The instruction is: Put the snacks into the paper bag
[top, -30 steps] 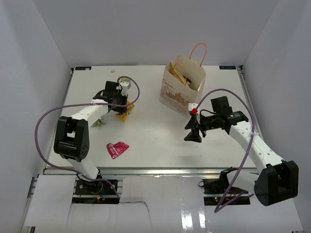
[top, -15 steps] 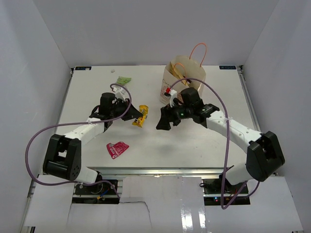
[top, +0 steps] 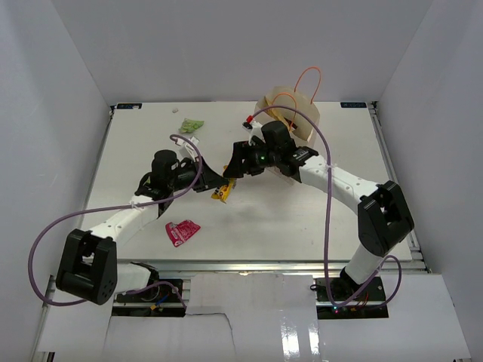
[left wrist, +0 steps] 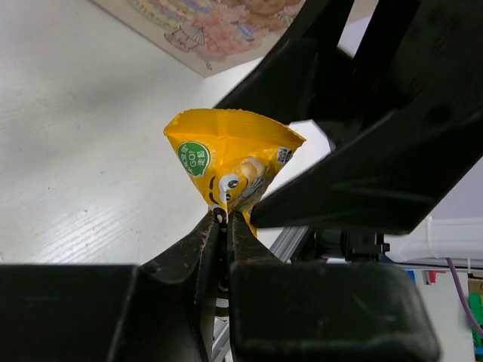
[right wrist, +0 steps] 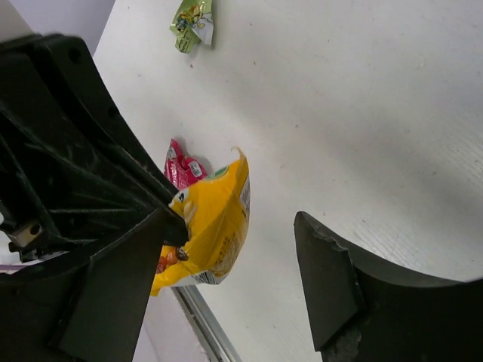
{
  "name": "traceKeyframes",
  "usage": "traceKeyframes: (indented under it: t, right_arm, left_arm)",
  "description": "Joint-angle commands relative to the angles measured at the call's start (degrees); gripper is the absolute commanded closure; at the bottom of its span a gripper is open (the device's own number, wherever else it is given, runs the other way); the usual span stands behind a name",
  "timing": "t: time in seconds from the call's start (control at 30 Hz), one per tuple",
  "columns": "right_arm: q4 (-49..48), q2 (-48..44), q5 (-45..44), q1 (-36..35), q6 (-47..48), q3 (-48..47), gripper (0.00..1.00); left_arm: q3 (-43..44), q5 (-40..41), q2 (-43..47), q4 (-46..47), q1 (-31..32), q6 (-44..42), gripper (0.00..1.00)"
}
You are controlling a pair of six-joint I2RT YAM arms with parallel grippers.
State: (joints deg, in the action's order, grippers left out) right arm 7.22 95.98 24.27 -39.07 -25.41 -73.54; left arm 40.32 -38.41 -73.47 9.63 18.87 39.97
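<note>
The left gripper (left wrist: 226,219) is pinching the narrow end of a yellow packet (left wrist: 226,162), its jaws clamped together on the crimped wrapper, and is holding it up off the bench (top: 302,219) in the middle, to the left of the paper bag (top: 302,117). The packet is fanning out from the pinch into a glossy, creased wedge. It is showing a round green badge, brownish printed pieces on its face and a small white label at one corner. The right gripper (right wrist: 234,234) is standing with its jaws apart on either side of the packet, which is sitting nearer one jaw. A magenta-pink packet (top: 182,231) is lying near the bench's front-left area, and a green packet (top: 192,125) is lying towards the back.
</note>
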Motion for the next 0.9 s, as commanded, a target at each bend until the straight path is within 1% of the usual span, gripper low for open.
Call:
traceKeyframes:
  t: [0.0, 0.1, 0.13, 0.2, 0.23, 0.3, 0.5, 0.67, 0.7, 0.73, 0.87]
  right_arm:
    - [-2.48, 0.52, -1.6, 0.13, -1.04, -3.54, 0.26]
    - [-2.65, 0.87, -1.07, 0.13, -0.96, -3.89, 0.31]
    - [-2.65, 0.87, -1.07, 0.05, -0.78, -3.98, 0.36]
    - [-2.91, 0.87, -0.11, 0.05, -0.17, -3.89, 0.42]
    - [-3.18, 0.87, 0.42, 0.13, -0.17, -3.72, 0.48]
    - [-3.79, 0.78, 1.65, 0.05, -0.26, -2.85, 0.49]
    - [-4.23, 0.08, 2.53, -1.36, -0.96, -1.08, 0.48]
    - [-4.32, 0.08, 2.89, -1.97, -1.4, -0.99, 0.49]
    - [-4.32, 0.08, 2.89, -1.98, -1.4, -0.99, 0.5]
    - [-4.24, -0.01, 2.89, -2.06, -1.4, -0.82, 0.55]
    - [-4.41, -0.1, 3.15, -2.15, -1.22, -0.38, 0.65]
  left_arm:
    - [-2.08, -2.1, 3.24, 1.53, 0.02, 0.55, 0.81]
    - [-3.13, -2.1, 4.56, 1.45, 0.02, 0.55, 0.81]
    - [-3.31, -2.19, 4.74, 1.53, 0.11, 0.55, 0.8]
    - [-3.66, -2.37, 5.18, 1.62, 0.02, 0.64, 0.8]
    - [-3.66, -2.54, 5.36, 1.62, 0.02, 0.55, 0.8]
    - [-3.67, -2.54, 5.53, 1.62, 0.02, 0.73, 0.8]
    - [-3.05, -2.81, 4.92, 2.15, 0.02, 0.99, 0.8]
    - [-2.52, -2.55, 4.39, 2.24, 0.02, 0.99, 0.79]
    - [-2.52, -2.28, 4.39, 2.24, 0.02, 0.9, 0.79]
    - [-2.44, -2.28, 4.39, 2.32, 0.02, 0.99, 0.79]
    - [-2.26, -2.37, 4.39, 2.59, 0.02, 1.25, 0.79]
